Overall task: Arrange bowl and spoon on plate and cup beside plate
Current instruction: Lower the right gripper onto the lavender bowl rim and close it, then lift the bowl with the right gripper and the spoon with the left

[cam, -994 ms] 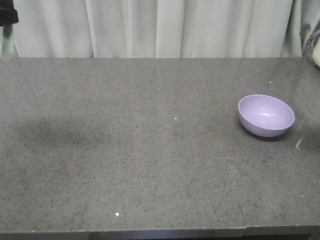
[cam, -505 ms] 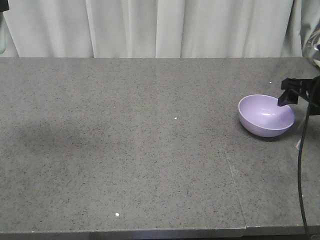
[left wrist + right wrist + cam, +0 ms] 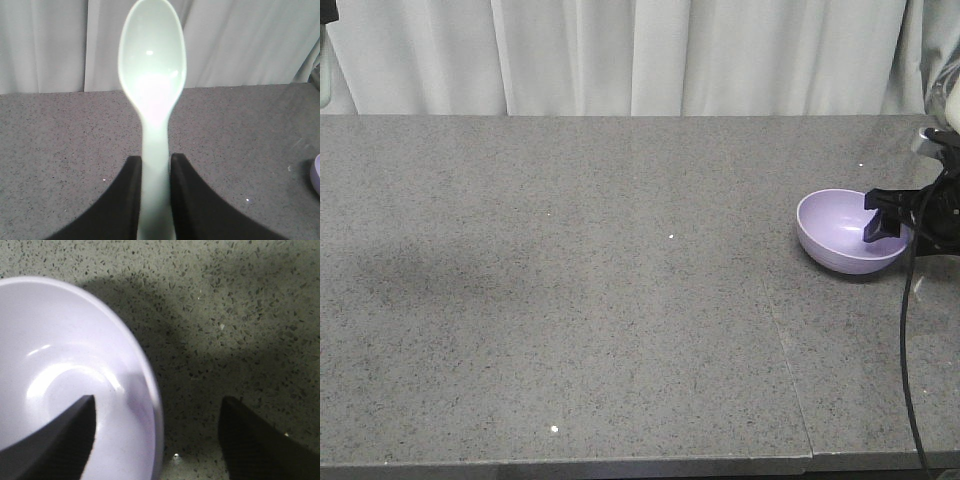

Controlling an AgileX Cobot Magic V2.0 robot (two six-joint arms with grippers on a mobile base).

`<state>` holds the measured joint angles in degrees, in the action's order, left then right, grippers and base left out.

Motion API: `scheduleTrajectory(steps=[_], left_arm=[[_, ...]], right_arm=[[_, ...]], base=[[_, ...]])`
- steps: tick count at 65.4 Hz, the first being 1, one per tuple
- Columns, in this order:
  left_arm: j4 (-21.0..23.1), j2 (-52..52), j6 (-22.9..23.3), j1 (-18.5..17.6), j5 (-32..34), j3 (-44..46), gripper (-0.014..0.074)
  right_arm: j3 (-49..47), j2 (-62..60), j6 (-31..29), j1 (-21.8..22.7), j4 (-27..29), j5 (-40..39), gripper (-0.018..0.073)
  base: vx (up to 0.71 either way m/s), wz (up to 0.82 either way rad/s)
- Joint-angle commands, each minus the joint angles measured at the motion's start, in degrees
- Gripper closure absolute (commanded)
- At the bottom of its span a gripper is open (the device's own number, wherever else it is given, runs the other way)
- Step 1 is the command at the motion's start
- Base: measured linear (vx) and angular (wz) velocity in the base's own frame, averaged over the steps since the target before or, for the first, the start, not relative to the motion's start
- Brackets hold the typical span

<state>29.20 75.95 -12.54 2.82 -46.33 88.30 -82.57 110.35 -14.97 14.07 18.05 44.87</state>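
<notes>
On the desk [image 3: 570, 300] (right side of the front view) sits the bowl [image 3: 842, 232]; the right gripper [image 3: 157, 412], spread wide, straddles its rim, 1 finger inside. The left gripper [image 3: 155, 167] pinches the spoon [image 3: 152, 75] by its handle.

The left tool [image 3: 155, 160] is clamped on the handle of the spoon [image 3: 152, 65]. The right tool [image 3: 157, 407] hangs low, its fingers [image 3: 55, 440] spread wide astride the rim of the bowl [image 3: 60, 365].
</notes>
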Motion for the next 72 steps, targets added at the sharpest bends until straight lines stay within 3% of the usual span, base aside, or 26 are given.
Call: scheduleTrajectory(steps=[1,15,27,45,51,72], left_arm=[[1.9,-1.6,-0.2,0.0,3.2,1.6,0.0603],[1.9,-1.6,-0.2,0.0,3.2,1.6,0.0603],[1.9,-1.6,-0.2,0.0,3.2,1.6,0.0603],[1.9,-1.6,-0.2,0.0,3.1,1.6,0.0603],[1.9,-1.6,-0.2,0.0,2.9,1.6,0.0603],[1.5,-1.6,-0.2,0.0,1.8,1.6,0.0603]], right_arm=[[-1.8,-2.9,-0.7,-0.3,1.0,-2.1,0.0218],[-1.9,-2.9,-0.7,-0.3,1.1,-2.6,0.0578],[-5.6,-4.2,-4.4,-0.3,7.0,0.9,0.0568],[-15.6,-16.2,-15.6,-0.3,27.0,9.8,0.0566],[-16.6,-21.2,-17.7,-0.3,31.3,11.1,0.0564],[-16.6,-28.1,-17.8,-0.3,31.8,12.7,0.0564]], base=[[0.00,0.00],[0.00,0.00],[0.00,0.00],[0.00,0.00],[0.00,0.00],[0.00,0.00]])
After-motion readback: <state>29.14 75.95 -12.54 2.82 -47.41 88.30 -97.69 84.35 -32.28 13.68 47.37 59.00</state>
